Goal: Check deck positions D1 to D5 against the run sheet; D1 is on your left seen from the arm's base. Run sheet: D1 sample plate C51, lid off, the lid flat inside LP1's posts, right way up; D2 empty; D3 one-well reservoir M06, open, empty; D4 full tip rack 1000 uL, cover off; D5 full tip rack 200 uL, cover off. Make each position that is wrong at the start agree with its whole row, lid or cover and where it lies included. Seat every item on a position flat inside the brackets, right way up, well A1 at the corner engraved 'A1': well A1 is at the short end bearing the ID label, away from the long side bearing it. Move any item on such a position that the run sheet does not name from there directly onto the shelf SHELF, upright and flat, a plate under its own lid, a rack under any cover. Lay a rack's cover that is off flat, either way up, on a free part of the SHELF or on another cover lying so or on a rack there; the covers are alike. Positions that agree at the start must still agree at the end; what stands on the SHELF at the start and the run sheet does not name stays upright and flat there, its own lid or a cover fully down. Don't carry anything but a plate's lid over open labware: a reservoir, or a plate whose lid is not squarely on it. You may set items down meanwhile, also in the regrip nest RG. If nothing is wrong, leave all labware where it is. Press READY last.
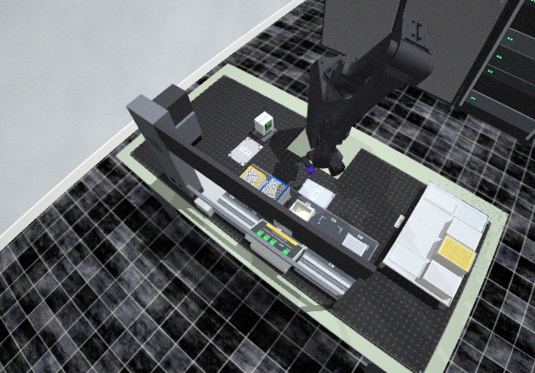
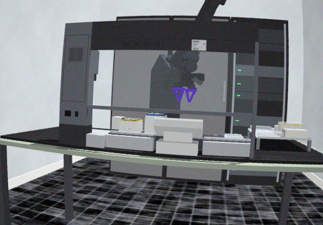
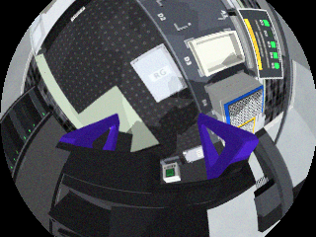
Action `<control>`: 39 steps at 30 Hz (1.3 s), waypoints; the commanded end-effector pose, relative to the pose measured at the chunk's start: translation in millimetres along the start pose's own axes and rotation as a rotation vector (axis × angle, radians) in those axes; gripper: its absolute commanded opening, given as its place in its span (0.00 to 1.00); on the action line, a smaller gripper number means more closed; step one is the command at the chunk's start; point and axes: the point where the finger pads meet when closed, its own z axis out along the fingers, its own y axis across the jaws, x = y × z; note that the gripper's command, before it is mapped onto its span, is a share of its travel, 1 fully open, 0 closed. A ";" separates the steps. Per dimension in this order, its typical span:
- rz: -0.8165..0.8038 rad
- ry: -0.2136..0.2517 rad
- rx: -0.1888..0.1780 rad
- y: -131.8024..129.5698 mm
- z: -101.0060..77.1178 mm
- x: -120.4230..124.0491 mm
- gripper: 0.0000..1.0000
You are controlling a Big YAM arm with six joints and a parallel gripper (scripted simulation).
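Note:
My gripper (image 1: 310,169) is open and empty, with purple fingertips. It hangs high above the table behind the deck row, as the front view (image 2: 184,95) and the wrist view (image 3: 161,138) also show. Along the gantry stand an open sample plate (image 1: 354,244), an empty bracketed position (image 1: 330,224), a cream open reservoir (image 1: 302,210) (image 3: 213,53), a blue-rimmed tip rack (image 1: 275,188) and a yellow-rimmed tip rack (image 1: 252,176), both uncovered. A white flat pad (image 1: 316,193) (image 3: 157,75) lies just behind the reservoir. A grey labelled pad (image 1: 245,150) lies behind the racks. The READY button box (image 1: 264,122) (image 3: 170,172) stands beyond it.
The shelf (image 1: 436,239) at the right carries several white covered items and an uncovered yellow tip rack (image 1: 456,252). The dark gantry beam (image 1: 259,196) runs in front of the deck row. A control panel with green lights (image 1: 274,241) sits on the rail in front.

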 end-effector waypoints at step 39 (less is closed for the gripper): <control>-0.526 0.001 -0.001 -3.1 -1.3 -0.5 1.00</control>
